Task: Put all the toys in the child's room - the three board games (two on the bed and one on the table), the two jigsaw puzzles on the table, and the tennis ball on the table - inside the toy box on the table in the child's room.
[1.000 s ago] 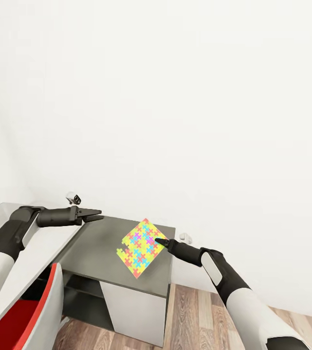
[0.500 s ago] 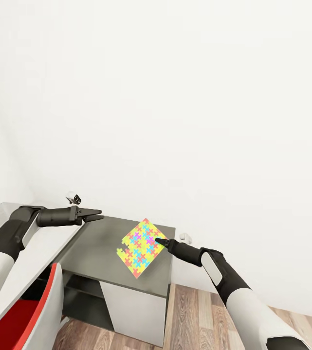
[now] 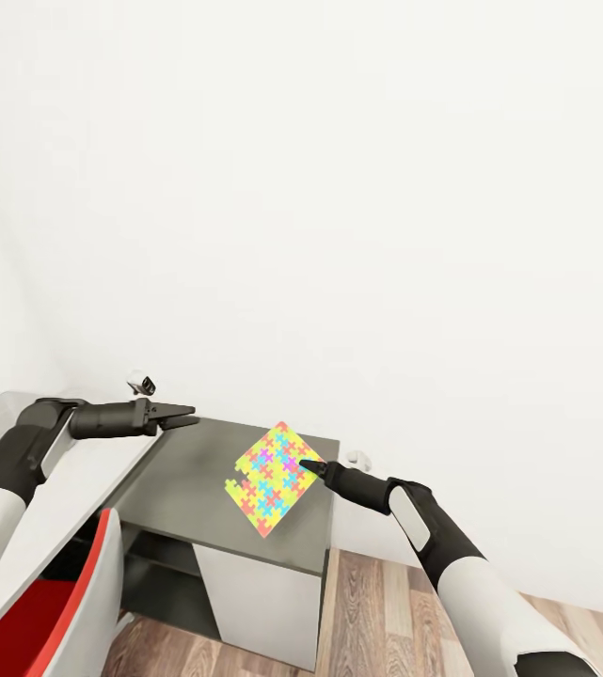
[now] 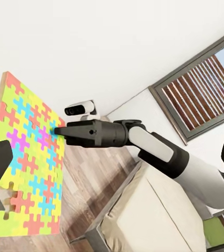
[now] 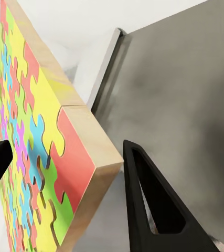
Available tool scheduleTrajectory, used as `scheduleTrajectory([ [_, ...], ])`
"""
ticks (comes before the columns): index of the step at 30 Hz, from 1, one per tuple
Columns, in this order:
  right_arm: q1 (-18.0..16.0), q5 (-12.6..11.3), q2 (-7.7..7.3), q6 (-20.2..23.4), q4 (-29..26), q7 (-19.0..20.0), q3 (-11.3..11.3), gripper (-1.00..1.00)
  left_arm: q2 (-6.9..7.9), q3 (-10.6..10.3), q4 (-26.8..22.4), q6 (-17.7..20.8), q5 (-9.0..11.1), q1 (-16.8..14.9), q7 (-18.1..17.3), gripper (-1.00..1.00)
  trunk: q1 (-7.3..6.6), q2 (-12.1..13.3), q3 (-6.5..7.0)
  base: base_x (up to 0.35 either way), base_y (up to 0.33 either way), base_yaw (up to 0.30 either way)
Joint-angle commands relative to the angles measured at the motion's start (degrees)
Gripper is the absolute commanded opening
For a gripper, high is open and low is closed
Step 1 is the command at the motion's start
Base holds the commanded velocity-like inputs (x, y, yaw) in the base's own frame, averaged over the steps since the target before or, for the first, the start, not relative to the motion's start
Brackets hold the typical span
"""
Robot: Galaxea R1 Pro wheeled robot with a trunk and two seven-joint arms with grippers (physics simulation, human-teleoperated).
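Multicoloured jigsaw puzzle (image 3: 274, 477), corner behind right hand (image 3: 307, 465)

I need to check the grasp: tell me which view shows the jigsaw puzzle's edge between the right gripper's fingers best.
The right wrist view: the jigsaw puzzle edge sits between the right gripper fingers. Head and left wrist views show its patterned face.

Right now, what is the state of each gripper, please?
Left gripper: fingers wide open, holding nothing.
Right gripper: fingers on both sides of the jigsaw puzzle edge; a firm clamp cannot be told.
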Motion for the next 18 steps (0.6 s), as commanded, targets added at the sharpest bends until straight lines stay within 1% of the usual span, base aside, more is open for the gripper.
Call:
scheduleTrajectory([
  [1, -0.04, -0.51, -0.01, 0.52, -0.07, -0.33, 0.00, -1.00, 0.09, -0.23, 0.02, 0.58, 0.14, -0.07, -0.21, 1.00, 0.04, -0.13, -0.16, 0.000, 0.000, 0.098],
  [4, -0.04, -1.06, -0.01, 0.62, -0.08, -0.30, -0.04, -1.00, 0.14, -0.21, 0.02, 0.56, 0.13, -0.07, -0.21, 1.00, 0.04, -0.13, -0.28, 0.000, 0.000, 0.131],
  [9, -0.04, -4.02, -0.07, 1.35, -0.08, -0.40, 0.13, -1.00, 0.12, -0.23, 0.02, 0.54, 0.13, -0.07, -0.21, 1.00, 0.04, -0.13, -0.55, 0.000, 0.000, 0.148],
  [14, -0.04, -4.67, -0.12, 1.70, -0.17, -0.41, 0.19, -1.00, 0.19, -0.23, 0.02, 0.54, 0.13, -0.07, -0.21, 1.00, 0.04, -0.13, -0.61, 0.000, 0.000, 0.037],
  [18, -0.04, -4.61, 0.01, 3.69, -0.07, -1.24, 0.15, -1.00, 0.22, -0.19, 0.03, 0.66, 0.08, -0.11, -0.21, 1.00, 0.04, -0.13, -0.62, 0.000, 0.000, 0.006],
])
